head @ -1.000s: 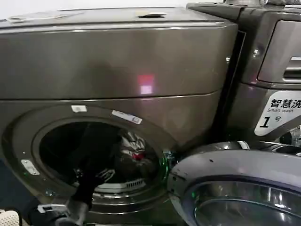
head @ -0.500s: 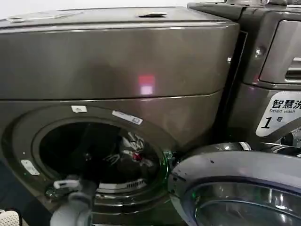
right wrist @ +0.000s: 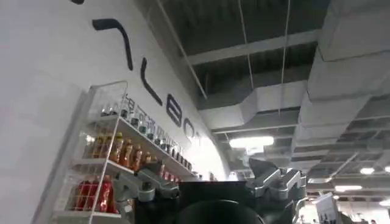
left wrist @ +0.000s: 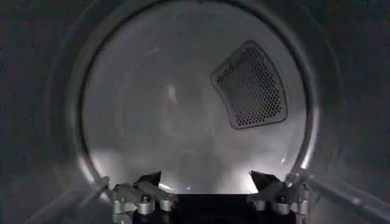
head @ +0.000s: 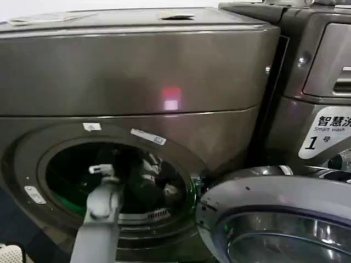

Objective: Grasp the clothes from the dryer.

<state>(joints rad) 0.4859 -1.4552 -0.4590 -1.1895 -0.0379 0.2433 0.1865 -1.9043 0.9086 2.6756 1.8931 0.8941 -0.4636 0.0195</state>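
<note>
Left end effector (left wrist: 207, 185) spread inside the dryer (head: 137, 76), lower left; clothes (head: 156, 178) look soft, light — pinch a raised fold.

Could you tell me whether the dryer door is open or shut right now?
Open. The door is swung aside, and the left arm reaches through the dryer's uncovered porthole toward the clothes.

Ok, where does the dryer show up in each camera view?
Head view: dryer spans left and centre.
Left wrist view: inside its drum, facing the back wall.
Right wrist view: drinks shelf and ceiling instead.
Shared landmark: left gripper, whose arm reaches into the drum.
</note>
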